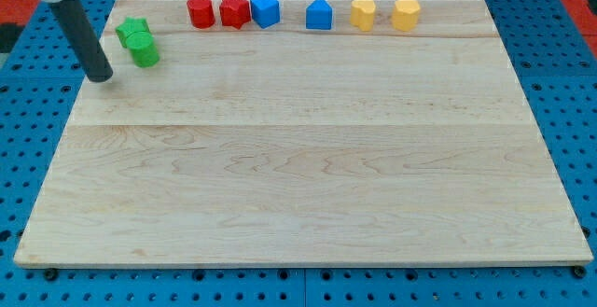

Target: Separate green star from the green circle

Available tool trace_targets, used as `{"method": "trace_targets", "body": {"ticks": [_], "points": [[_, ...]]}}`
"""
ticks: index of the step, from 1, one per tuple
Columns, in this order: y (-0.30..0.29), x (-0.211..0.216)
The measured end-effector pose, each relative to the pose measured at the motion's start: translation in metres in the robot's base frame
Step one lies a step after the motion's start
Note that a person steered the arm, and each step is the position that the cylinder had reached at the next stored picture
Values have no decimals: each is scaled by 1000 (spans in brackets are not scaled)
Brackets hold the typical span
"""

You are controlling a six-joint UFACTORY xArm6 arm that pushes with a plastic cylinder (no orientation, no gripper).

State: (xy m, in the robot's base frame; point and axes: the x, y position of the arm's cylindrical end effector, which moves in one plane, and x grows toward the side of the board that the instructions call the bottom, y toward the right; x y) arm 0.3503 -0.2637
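The green star [131,32] and the green circle [145,49] sit touching each other near the board's top left corner, the star up and left of the circle. My tip [100,76] rests on the board just left of and slightly below the green circle, a short gap away from it. The dark rod rises from the tip toward the view's top left.
A row of blocks lines the board's top edge: a red cylinder [200,12], a red star-like block [234,11], a blue cube [265,10], a blue house-shaped block [319,14], and two yellow blocks [363,14] [405,14]. The wooden board [308,158] lies on a blue perforated table.
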Motion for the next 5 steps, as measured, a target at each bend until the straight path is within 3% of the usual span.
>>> {"method": "trace_targets", "body": {"ticks": [4,5], "points": [[32,-48],[-18,-45]]}}
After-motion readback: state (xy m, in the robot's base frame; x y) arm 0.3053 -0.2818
